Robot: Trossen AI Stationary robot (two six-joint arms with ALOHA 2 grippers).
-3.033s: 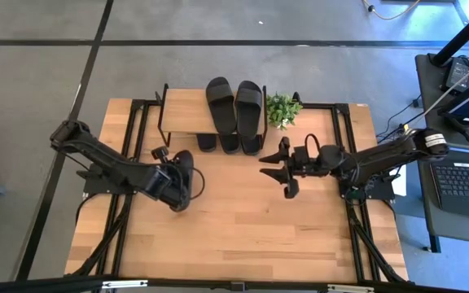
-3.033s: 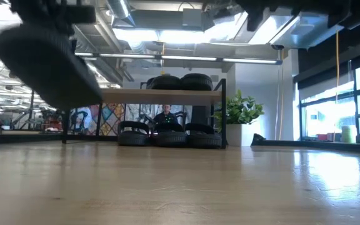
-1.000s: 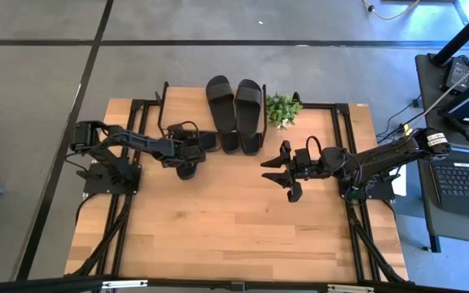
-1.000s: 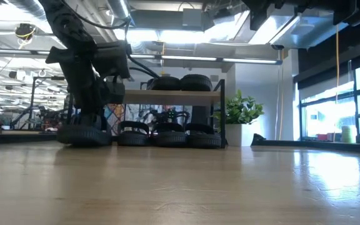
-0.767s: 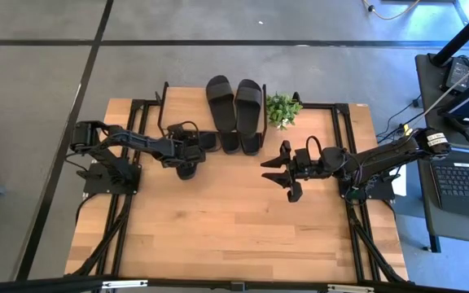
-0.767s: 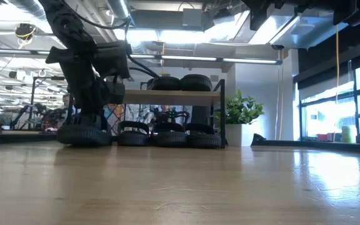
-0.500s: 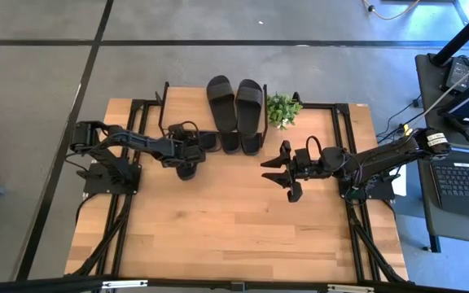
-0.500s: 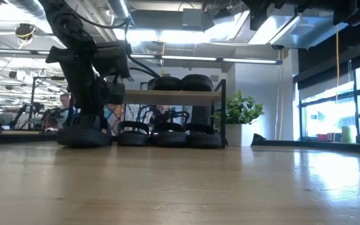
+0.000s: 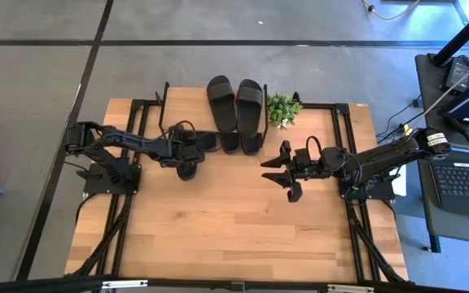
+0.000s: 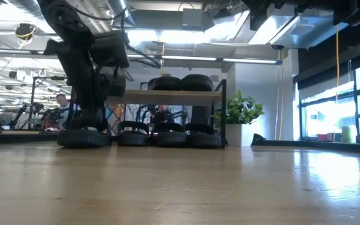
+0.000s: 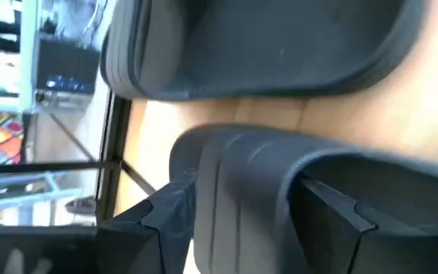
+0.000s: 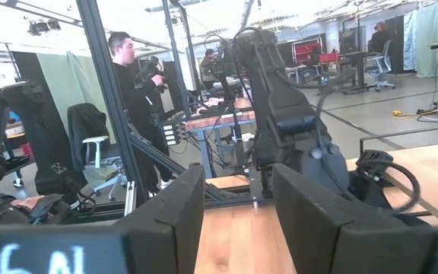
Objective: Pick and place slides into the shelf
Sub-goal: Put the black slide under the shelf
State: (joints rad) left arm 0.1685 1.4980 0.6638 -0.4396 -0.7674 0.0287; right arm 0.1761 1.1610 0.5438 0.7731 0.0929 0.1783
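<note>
Releasing a slide (image 10: 84, 137) flat on the table at the shelf's (image 9: 187, 110) left front; left gripper (image 9: 187, 151) straddles its strap, fingers parting, grip looks let go. Its long axis probably runs shelf-ward like the others, can't confirm. Next: lift clear, nudge it under. Right gripper (image 9: 277, 172) waits mid-table, half open, empty.

Bright overhead daylight, ceiling glare in low view, left wrist blurry w/ close-up

Two dark jointed arms, black looping cables, blocky fingers
</note>
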